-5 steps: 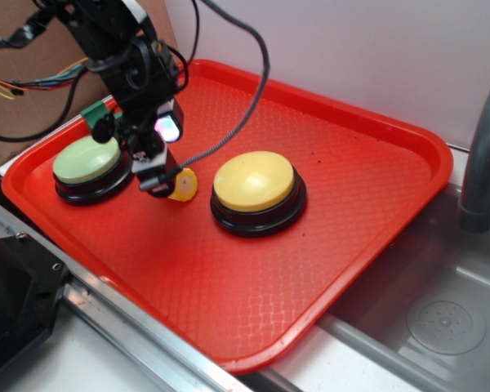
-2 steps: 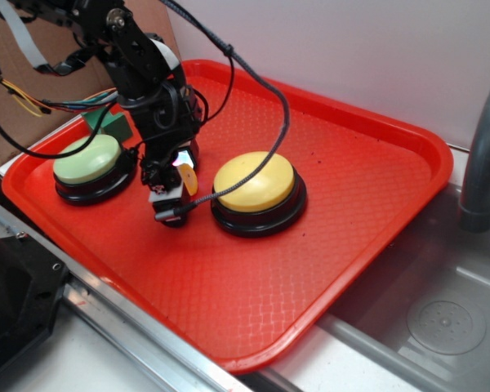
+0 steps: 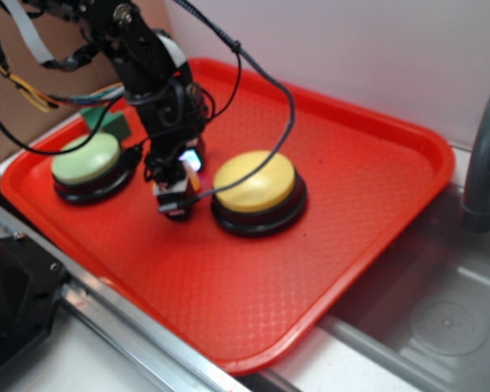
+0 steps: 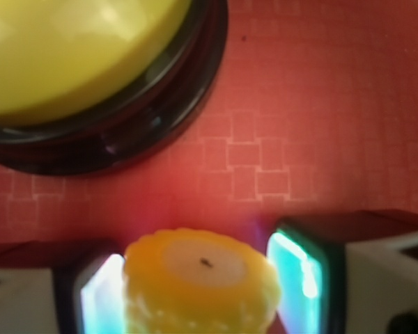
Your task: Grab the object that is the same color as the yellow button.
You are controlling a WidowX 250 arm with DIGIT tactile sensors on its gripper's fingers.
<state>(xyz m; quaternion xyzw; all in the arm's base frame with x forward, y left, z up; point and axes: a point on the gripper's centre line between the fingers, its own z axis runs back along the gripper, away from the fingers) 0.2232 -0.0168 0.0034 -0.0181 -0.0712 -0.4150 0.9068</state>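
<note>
The object, a small yellow corn piece (image 4: 202, 278) with a pale flat cut end, sits between my gripper's (image 4: 198, 292) two glowing pads. Both pads press against its sides, so the gripper is shut on it. In the exterior view the gripper (image 3: 182, 192) stands low over the red tray (image 3: 351, 163), just left of the yellow button (image 3: 254, 181). Only an orange sliver of the object (image 3: 193, 180) shows between the fingers there. In the wrist view the yellow button (image 4: 70, 49) on its black base fills the upper left.
A pale green dome button (image 3: 85, 158) on a black base stands at the tray's left end, close to the arm. A green block (image 3: 106, 121) lies behind it. A metal sink (image 3: 441, 310) and grey faucet (image 3: 482, 155) are to the right of the tray.
The gripper has moved down around the corn piece next to the yellow button, and has closed on it. The buttons have not moved.
</note>
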